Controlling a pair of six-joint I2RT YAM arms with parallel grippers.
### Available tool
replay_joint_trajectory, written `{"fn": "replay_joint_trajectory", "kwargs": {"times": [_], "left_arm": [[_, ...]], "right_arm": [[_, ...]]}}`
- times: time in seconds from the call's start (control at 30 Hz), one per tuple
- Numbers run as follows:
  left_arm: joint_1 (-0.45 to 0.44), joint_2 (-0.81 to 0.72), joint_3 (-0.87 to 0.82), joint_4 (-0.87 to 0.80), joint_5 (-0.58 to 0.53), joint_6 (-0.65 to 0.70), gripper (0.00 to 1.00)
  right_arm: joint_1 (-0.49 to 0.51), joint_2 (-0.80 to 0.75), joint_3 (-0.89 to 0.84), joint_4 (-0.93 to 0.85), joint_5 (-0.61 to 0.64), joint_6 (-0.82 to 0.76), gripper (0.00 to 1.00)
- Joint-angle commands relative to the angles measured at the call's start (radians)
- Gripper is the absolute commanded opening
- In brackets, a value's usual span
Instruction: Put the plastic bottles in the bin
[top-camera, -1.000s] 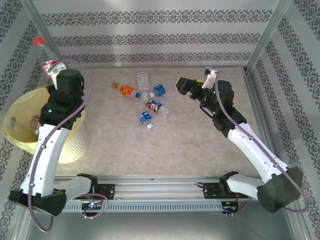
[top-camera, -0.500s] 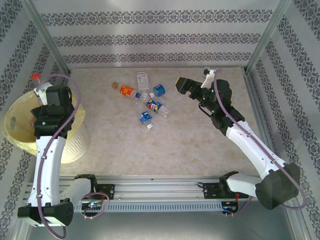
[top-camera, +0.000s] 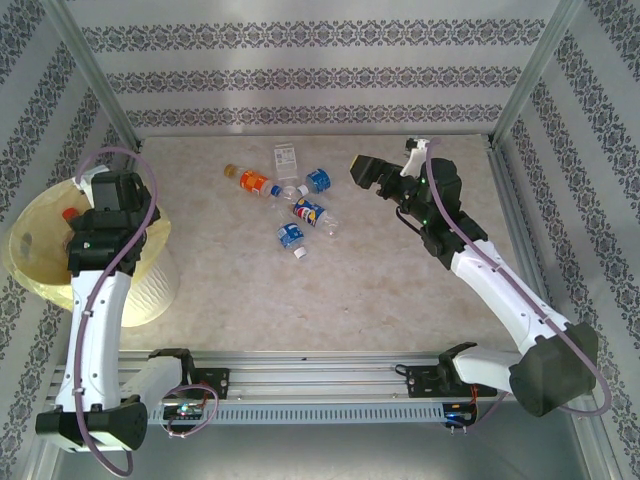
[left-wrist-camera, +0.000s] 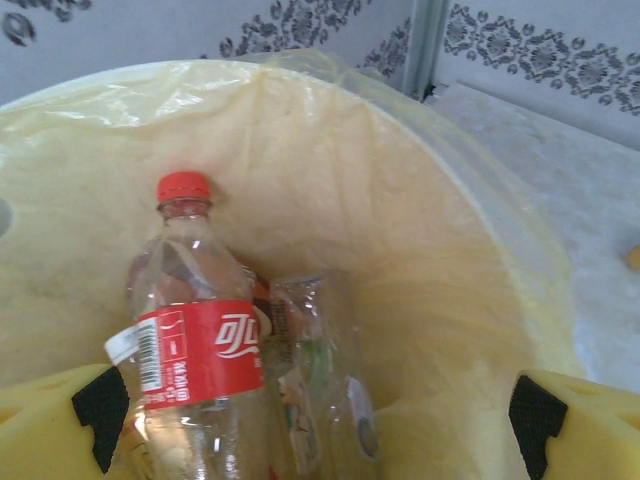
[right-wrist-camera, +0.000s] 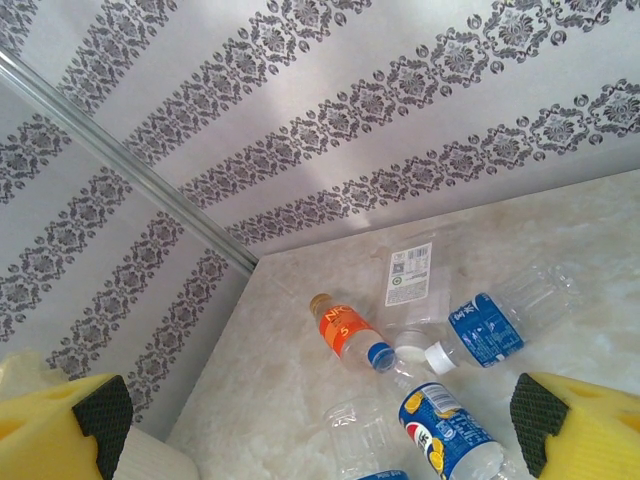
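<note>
Where the marbled table (top-camera: 400, 290) meets patterned walls (top-camera: 320, 70), we count five plastic bottles (top-camera: 312, 213) right of the bin (top-camera: 30, 270), at least three inside. The left gripper (left-wrist-camera: 315, 425) gapes empty above it, the right gripper (right-wrist-camera: 318, 415) likewise, far right.

You've got a beige marbled desk (top-camera: 380, 290), damask-striped walls (top-camera: 320, 60) at 12 o'clock, and metal posts (top-camera: 535, 68) at 10 and 2.

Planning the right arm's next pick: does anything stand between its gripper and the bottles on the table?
Nothing visible does. The right gripper hovers open; only bare table lies between it and the nearest blue-labelled bottle.
</note>
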Motion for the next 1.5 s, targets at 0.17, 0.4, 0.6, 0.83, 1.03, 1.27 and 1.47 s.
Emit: {"fn": "replay_joint_trajectory", "kwargs": {"times": [0.17, 0.4, 0.6, 0.83, 1.03, 1.27, 1.47], "left_arm": [[0.008, 0.052, 0.107, -0.063, 0.160, -0.101, 1.00], [-0.004, 0.056, 0.117, 0.033, 0.423, -0.186, 1.00], [-0.101, 0.074, 0.158, 0.074, 0.423, -0.221, 1.00], [-0.314, 0.149, 0.214, 0.119, 0.307, -0.260, 1.00], [-0.465, 0.238, 0.126, 0.321, 0.333, -0.385, 1.00], [-0.566, 0.459, 0.207, 0.210, 0.210, -0.485, 1.00], [-0.566, 0.564, 0.022, 0.438, 0.297, -0.570, 1.00]], "right_arm": [[-0.011, -0.050, -0.036, -0.025, 0.046, -0.013, 0.98], [-0.014, -0.052, -0.053, -0.045, 0.067, -0.026, 0.98], [-0.017, -0.048, -0.056, -0.056, 0.071, -0.030, 0.98], [-0.024, -0.055, -0.061, -0.055, 0.070, -0.035, 0.98], [-0.031, -0.064, -0.079, -0.044, 0.068, -0.024, 0.98], [-0.042, -0.083, -0.087, -0.054, 0.068, -0.030, 0.98], [-0.053, -0.095, -0.101, -0.055, 0.077, -0.030, 0.98]]}}
